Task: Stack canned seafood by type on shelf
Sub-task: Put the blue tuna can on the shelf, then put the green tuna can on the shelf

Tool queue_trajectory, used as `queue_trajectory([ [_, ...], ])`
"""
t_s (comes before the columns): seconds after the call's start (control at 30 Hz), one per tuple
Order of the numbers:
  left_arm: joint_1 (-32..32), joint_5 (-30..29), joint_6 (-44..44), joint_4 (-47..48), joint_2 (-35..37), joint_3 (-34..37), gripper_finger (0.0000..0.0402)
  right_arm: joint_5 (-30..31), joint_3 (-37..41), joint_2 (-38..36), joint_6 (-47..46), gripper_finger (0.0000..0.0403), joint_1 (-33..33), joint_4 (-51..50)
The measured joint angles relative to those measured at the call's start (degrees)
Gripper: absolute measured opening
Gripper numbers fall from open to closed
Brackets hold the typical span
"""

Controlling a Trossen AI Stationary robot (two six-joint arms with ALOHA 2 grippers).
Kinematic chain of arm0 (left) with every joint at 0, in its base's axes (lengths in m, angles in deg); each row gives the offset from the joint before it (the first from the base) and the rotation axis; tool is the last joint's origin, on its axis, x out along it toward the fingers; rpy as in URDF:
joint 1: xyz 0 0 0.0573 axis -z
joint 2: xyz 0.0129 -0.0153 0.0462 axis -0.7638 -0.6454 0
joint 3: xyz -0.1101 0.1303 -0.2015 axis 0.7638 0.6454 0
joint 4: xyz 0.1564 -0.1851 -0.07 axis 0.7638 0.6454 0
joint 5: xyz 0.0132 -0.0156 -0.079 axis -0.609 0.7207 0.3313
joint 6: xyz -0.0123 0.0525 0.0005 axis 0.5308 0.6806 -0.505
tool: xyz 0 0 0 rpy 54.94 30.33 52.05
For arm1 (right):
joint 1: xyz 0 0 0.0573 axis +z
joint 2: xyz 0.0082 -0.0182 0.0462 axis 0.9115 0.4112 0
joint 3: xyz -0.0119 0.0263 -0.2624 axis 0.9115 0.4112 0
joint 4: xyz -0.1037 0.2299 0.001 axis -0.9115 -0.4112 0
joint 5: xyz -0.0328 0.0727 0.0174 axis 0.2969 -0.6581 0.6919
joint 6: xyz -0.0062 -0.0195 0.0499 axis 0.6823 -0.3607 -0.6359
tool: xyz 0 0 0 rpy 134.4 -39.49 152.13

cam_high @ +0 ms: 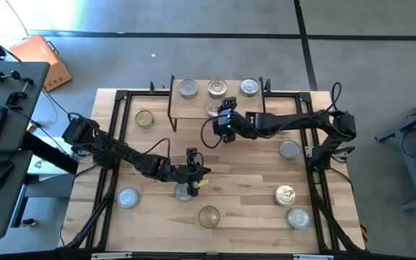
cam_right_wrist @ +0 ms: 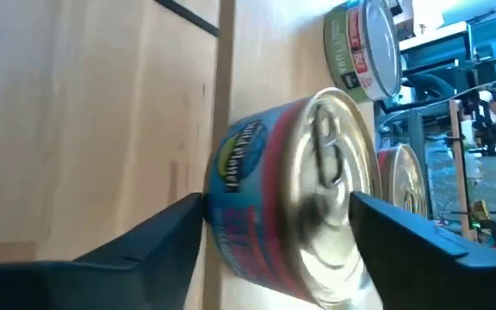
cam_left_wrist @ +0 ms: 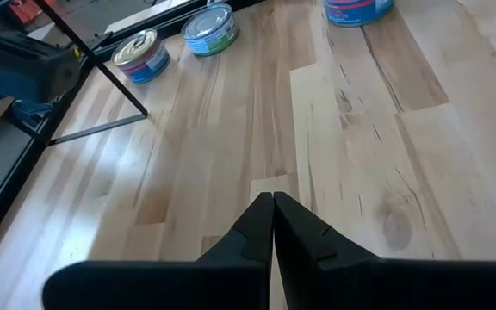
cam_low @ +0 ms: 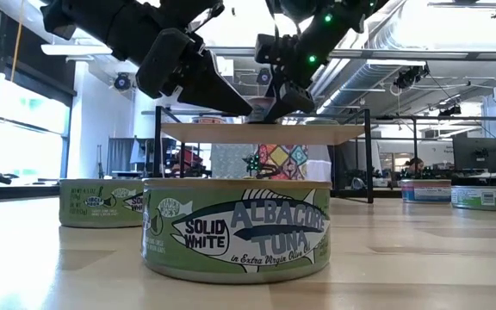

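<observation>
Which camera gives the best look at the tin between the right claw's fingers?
The right wrist view: the blue and red tin fills it, pull-ring top showing, between the open right gripper. The high and low views show only a glimpse; the left wrist view doesn't show it.

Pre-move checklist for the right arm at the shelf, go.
1. Right gripper open, fingers either side of the blue-and-red tin: ok.
2. Fingers clear of that tin: cannot tell, the gaps look thin.
3. Tin resting on the shelf: ok, it sits at the board's front edge.
4. Neighbouring tins behind it undisturbed: ok, three stand in a row at the back.
5. Left gripper shut, empty, over bare table: ok.
6. Retreat path for the right arm: cannot tell.
</observation>
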Motion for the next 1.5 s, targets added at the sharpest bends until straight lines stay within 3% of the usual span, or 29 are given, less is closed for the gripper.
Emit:
queue_trajectory([
  [0.37,0.0,0.0,0.0,0.4,0.0,0.0,0.0005,0.9,0.0,-3.1,-1.6,0.0301,0.0,0.9],
  [0.6,0.0,0.0,-0.4,1.8,0.0,0.0,0.0005,7.6,-0.1,-3.4,-4.2,0.0302,0.0,0.8],
  [0.8,0.0,0.0,-8.8,3.2,0.0,0.0,0.0005,8.1,0.0,-4.4,-10.1,0.0302,1.0,0.7],
  [1.0,2.4,-0.5,-10.0,2.3,0.0,0.0,0.0005,2.4,-0.1,-7.5,-17.5,0.0303,6.8,0.0],
  [1.17,7.3,-7.6,-9.4,1.3,0.0,0.0,0.0005,-2.3,0.4,-7.8,-22.4,0.0303,12.7,0.0],
  [1.3,12.3,-13.3,-9.5,1.7,0.7,0.0,0.0005,-2.3,4.5,-7.8,-26.2,0.0303,17.1,2.4],
  [1.5,18.1,-14.1,-12.4,6.8,4.1,0.0,0.0005,-3.2,15.1,-7.7,-34.7,0.0303,22.9,15.5],
])
